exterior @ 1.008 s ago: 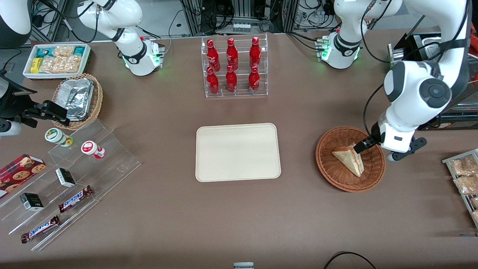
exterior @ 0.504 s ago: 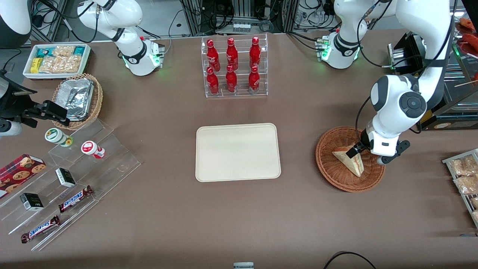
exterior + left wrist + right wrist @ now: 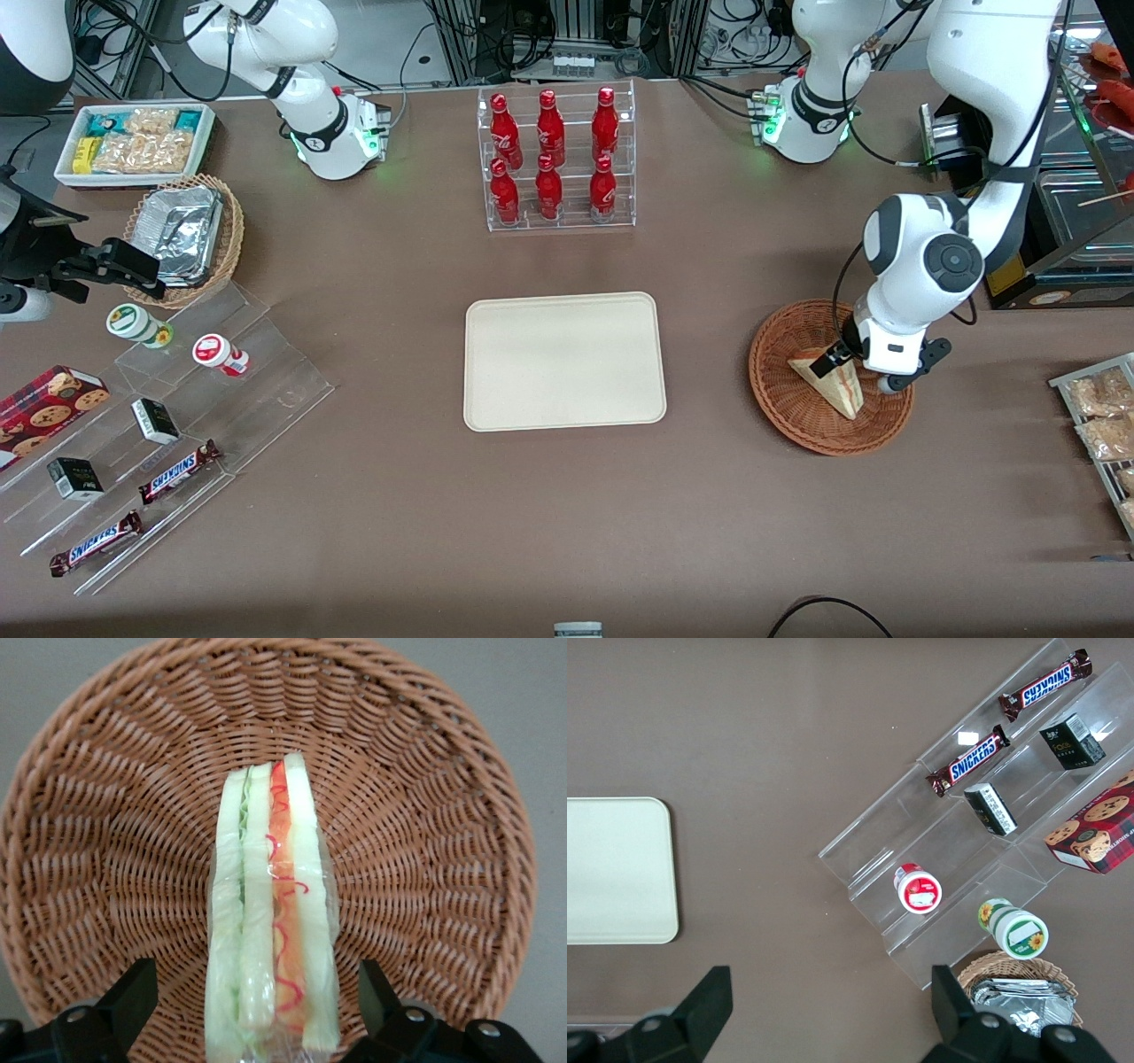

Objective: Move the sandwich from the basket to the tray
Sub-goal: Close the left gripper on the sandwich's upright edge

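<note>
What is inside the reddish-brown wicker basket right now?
Only the sandwich, standing on edge in the basket. The open claw straddles it, one finger on each side. The weave under the sandwich is hidden.

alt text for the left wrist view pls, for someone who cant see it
The gripper hangs open over a sandwich, one finger on each side, not touching it. The sandwich stands on edge in a round brown wicker basket, showing white bread with green and orange-red filling.
</note>
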Motion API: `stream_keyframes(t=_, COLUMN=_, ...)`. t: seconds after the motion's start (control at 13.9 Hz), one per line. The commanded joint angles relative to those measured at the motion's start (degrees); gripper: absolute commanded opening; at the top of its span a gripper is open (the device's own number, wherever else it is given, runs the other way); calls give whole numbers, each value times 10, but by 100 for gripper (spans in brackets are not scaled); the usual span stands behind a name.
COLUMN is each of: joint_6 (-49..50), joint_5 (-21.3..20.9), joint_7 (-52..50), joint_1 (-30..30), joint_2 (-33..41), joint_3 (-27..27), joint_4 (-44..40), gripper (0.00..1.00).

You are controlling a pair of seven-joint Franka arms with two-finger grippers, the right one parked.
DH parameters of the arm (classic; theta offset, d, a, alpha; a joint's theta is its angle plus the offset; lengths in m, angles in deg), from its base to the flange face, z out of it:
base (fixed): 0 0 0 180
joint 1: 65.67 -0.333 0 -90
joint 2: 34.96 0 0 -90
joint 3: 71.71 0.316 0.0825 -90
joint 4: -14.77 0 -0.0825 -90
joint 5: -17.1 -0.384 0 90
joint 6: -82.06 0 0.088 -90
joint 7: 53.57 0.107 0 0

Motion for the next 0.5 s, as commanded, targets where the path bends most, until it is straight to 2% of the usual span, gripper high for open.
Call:
stream_keyframes(t=0.0, joint_6=-16, joint_5=-6, joint_7=-17, joint_1=-1, joint_2=-8, joint_3=-1, joint_4=1, gripper=38)
stream_keyframes(t=0.07, joint_6=-14, joint_5=-6, joint_7=-17, joint_1=0, joint_2=-7, joint_3=-1, joint_4=-3, gripper=4)
stream_keyframes(t=0.14, joint_6=-12, joint_5=-6, joint_7=-15, joint_1=0, joint_2=-5, joint_3=-1, joint_4=-5, gripper=0)
stream_keyframes(t=0.29, joint_6=1, joint_5=-6, joint_7=-16, joint_1=2, joint_2=6, joint_3=-2, joint_4=-13, gripper=0)
stream_keyframes(t=0.43, joint_6=70, joint_5=-9, joint_7=-16, joint_1=2, joint_2=19, joint_3=-6, joint_4=-52, gripper=0)
